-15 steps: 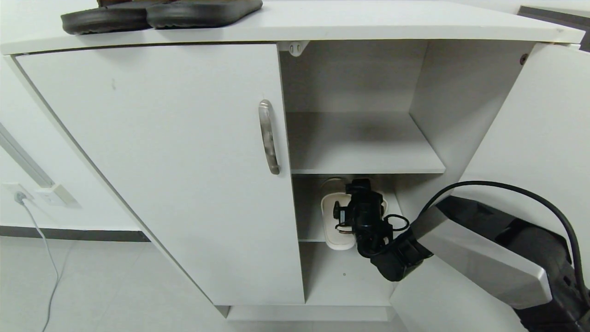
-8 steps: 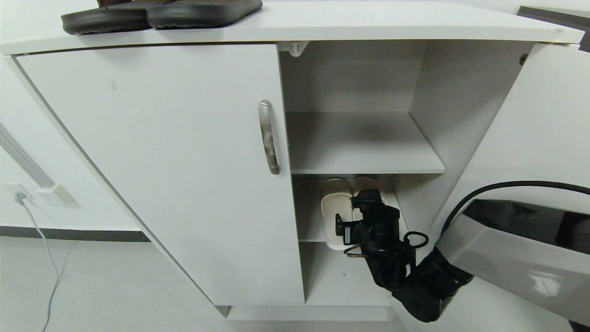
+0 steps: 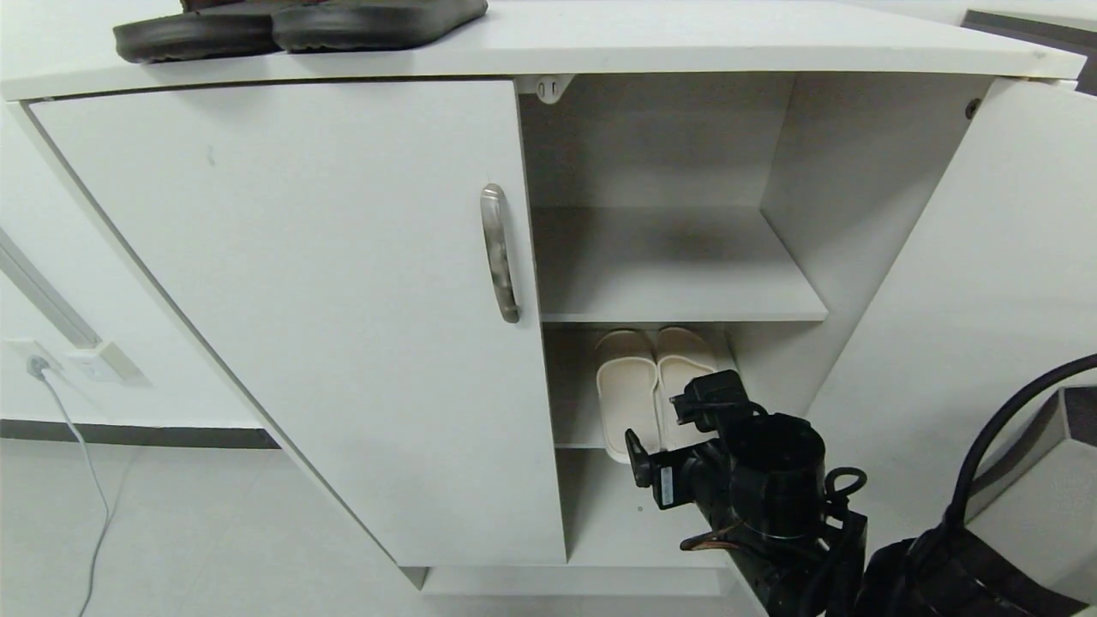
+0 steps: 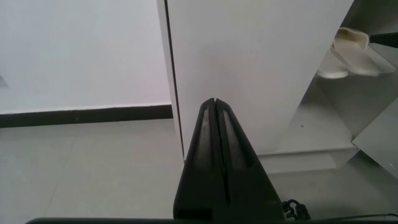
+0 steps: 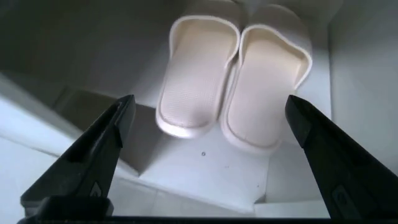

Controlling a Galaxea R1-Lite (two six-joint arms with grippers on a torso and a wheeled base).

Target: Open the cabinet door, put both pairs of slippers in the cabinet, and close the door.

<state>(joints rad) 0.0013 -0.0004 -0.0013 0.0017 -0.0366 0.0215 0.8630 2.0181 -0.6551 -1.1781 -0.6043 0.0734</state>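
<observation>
Right wrist view: the right gripper [image 5: 208, 109] has its 2 fingers spread wide apart with nothing between them. Straight ahead of it, just past the fingertips and not touching them, is the pair of white slippers [image 5: 239, 81]. The 2 lie side by side, touching each other, soles down and toes pointing to the back of the cabinet [image 3: 686, 38]. They're on the lower shelf [image 3: 574, 411], and the heels stick out a bit over its front edge.

In the head view, that gripper hangs in front of the open compartment, a little lower than the white pair and off to the right of it. The bottom panel [image 3: 617, 514] is right under it. The upper shelf [image 3: 668, 266] is above the gripper. The open right door [image 3: 968, 283] stands just to the gripper's right, and the closed left door [image 3: 300, 300] with its metal handle [image 3: 500, 254] is to its left.

Way up and to the left of the gripper, the 2nd pair, the dark slippers [image 3: 300, 26], is on top of the cabinet.

The left gripper [image 4: 214, 106] has its fingers pressed together, holding nothing. It's aimed at the bottom of the closed door, with the floor [image 4: 87, 168] under it.
</observation>
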